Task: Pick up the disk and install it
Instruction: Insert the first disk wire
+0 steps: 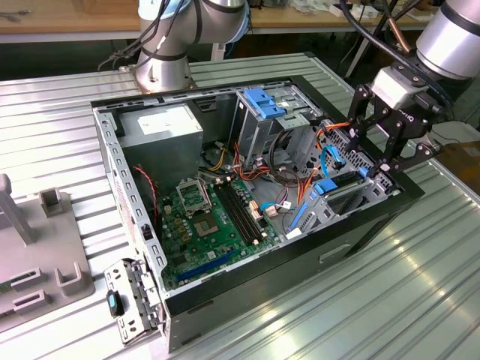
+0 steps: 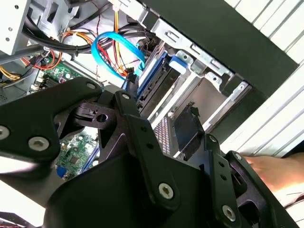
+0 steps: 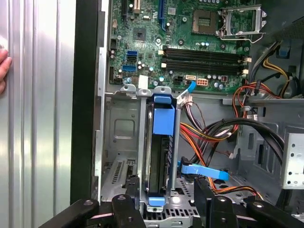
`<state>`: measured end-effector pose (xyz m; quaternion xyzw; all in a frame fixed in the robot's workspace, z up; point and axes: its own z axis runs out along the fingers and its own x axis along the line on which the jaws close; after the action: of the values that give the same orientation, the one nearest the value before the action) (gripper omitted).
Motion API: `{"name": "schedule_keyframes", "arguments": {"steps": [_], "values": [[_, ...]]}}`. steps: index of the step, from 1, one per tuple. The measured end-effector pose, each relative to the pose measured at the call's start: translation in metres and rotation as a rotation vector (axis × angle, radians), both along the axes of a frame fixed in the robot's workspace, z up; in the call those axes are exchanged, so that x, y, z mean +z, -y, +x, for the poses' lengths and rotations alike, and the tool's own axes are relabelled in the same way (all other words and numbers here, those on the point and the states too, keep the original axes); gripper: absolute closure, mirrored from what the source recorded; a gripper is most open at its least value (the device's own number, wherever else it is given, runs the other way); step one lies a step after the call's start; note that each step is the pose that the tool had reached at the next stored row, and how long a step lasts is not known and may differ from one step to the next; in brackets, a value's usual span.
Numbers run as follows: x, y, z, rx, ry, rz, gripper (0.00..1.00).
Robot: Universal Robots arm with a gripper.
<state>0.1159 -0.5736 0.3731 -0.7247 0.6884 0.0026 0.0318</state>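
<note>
Ribbed metal table [image 1: 420, 300] before a wooden bench [image 1: 67, 15].

Workshop: opened computer case [image 1: 262, 279] on ribbed bench [image 1: 390, 300]

- The surface [image 1: 360, 300] is ribbed bare metal with a brushed sheen.
- The computer case [image 1: 255, 285] has matt black outer panels; its drive cage [image 3: 118, 133] is dull grey sheet metal.
- The motherboard [image 1: 202, 225] is a glossy green circuit board.
- The disk [image 3: 159, 161] is dark, with smooth bright blue plastic rails.
- The gripper [image 1: 377, 165] has matt black links with shiny metal bolts.
- The fixture [image 1: 45, 247] at the surface's edge on the exterior view's left is matt grey plastic.
</note>
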Motion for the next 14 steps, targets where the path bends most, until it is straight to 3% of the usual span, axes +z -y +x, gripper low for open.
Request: {"name": "schedule_keyframes", "arguments": {"steps": [6, 14], "values": [[0.0000, -0.0032, 0.0186, 0.051, 0.0000, -0.0001, 0.42], [0.0000, -0.0032, 0.0203, 0.062, 0.0000, -0.0001, 0.42]]}}
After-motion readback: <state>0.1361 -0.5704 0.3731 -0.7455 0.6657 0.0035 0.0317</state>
